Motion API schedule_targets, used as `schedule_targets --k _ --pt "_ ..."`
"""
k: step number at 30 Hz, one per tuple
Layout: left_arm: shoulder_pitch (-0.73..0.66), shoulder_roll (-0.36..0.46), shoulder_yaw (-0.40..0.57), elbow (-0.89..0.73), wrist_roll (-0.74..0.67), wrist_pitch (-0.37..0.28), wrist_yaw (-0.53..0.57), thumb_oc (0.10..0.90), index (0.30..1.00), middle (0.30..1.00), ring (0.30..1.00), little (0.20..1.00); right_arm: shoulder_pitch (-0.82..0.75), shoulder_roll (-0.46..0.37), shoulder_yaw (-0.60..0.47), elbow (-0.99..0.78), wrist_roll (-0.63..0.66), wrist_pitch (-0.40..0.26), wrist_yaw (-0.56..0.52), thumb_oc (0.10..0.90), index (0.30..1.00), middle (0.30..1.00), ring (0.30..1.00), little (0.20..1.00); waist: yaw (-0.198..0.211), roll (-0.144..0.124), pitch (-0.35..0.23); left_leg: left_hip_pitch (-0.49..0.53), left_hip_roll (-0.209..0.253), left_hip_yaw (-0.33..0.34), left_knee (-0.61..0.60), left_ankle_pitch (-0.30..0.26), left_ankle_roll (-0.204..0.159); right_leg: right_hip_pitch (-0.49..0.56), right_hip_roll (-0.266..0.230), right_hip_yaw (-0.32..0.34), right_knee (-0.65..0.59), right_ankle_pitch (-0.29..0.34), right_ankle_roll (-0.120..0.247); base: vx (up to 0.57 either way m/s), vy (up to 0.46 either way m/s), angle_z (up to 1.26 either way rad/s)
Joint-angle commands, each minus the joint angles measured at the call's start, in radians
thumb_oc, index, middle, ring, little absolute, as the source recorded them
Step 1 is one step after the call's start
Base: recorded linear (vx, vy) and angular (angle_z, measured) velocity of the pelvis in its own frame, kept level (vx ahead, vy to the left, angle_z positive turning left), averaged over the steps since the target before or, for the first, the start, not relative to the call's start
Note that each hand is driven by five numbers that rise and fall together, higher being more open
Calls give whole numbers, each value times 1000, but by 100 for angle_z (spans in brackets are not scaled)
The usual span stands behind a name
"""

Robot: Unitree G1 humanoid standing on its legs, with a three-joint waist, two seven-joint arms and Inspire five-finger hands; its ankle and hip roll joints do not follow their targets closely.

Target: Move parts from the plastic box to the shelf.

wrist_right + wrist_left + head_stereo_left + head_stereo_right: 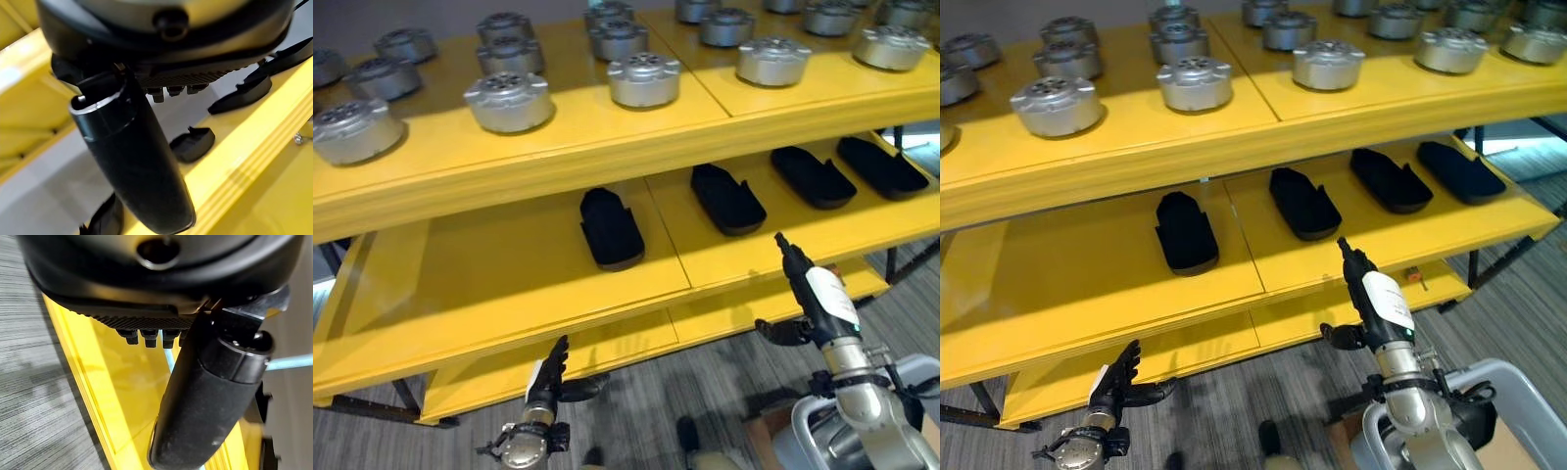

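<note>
Several black oblong parts lie in a row on the middle board of the yellow shelf [509, 284]; the leftmost part [612, 230] is at the centre and another part [727, 199] lies to its right. Silver round parts such as the front one [509, 101] stand on the top board. My right hand [822, 299] is raised in front of the middle board's front edge, open, fingers straight, holding nothing. My left hand [548, 377] is low, before the bottom board, also open with nothing in it. In the right wrist view, black parts [193, 144] show past the thumb [132, 161].
A pale grey box rim [1528, 392] shows at the lower right beside my right arm. The left half of the middle board is bare yellow. Grey carpet floor [705, 392] lies below the shelf. The shelf's dark legs [406, 397] stand at the lower left.
</note>
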Motion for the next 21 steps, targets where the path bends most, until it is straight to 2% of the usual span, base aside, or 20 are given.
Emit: schedule_targets --k 1,5,6,11,16,18,19,20,21 --pt "-38 63 67 -93 28 -87 14 900 1000 1000 1000 1000 -89 4 -2 -57 33 -71 -32 900 1000 1000 1000 1000 20 -15 -14 -12 76 20 -31 74 -28 119 79 -16 14 -99 27 13 110 -94" --pt "-43 71 47 -90 37 -85 9 900 1000 1000 1000 1000 -51 29 -26 -69 59 -66 -24 900 1000 1000 1000 1000 -1 -9 -39 29 96 71 -85 77 -16 132 70 -1 -2 -96 42 51 149 -65" --pt "-40 80 47 -89 38 -86 11 900 1000 1000 1000 1000 -46 31 -28 -71 63 -63 -17 900 1000 1000 1000 1000 -6 -8 -45 56 101 97 -120 79 -3 127 71 21 11 -95 50 29 179 -44" --pt "-40 89 49 -91 40 -85 18 900 1000 1000 1000 1000 -37 47 -26 -73 58 -59 -11 900 1000 1000 1000 1000 -25 -6 -48 96 105 161 -174 82 12 101 70 66 39 -89 70 -7 124 -43" --pt "-47 100 33 -94 51 -86 13 900 1000 1000 1000 1000 -18 60 -33 -73 48 -56 -13 900 1000 1000 1000 1000 -49 1 -43 109 98 211 -196 80 22 70 71 100 62 -82 89 -26 95 -30" --pt "-61 115 24 -99 59 -90 19 900 1000 1000 1000 1000 -27 67 -27 -75 32 -57 -21 900 1000 1000 1000 1000 -78 8 -14 101 93 266 -197 73 35 12 80 156 94 -63 117 -169 168 -34" --pt "-72 125 28 -100 55 -92 31 900 1000 1000 1000 1000 -55 65 -10 -70 21 -57 -30 900 1000 1000 1000 1000 -60 11 6 84 103 299 -180 67 36 -28 69 102 132 -66 121 -206 86 -59" --pt "-74 125 29 -99 55 -92 31 900 1000 1000 1000 1000 -58 66 -8 -68 20 -57 -31 900 1000 1000 1000 1000 -58 9 6 78 103 302 -177 70 35 -35 70 106 135 -63 121 -192 -8 -112" --pt "-81 135 41 -102 42 -91 42 900 1000 1000 1000 1000 -87 63 9 -63 12 -54 -35 900 1000 1000 1000 1000 -24 17 22 57 119 335 -156 62 32 -60 23 -46 166 -86 109 -199 -1 -178"
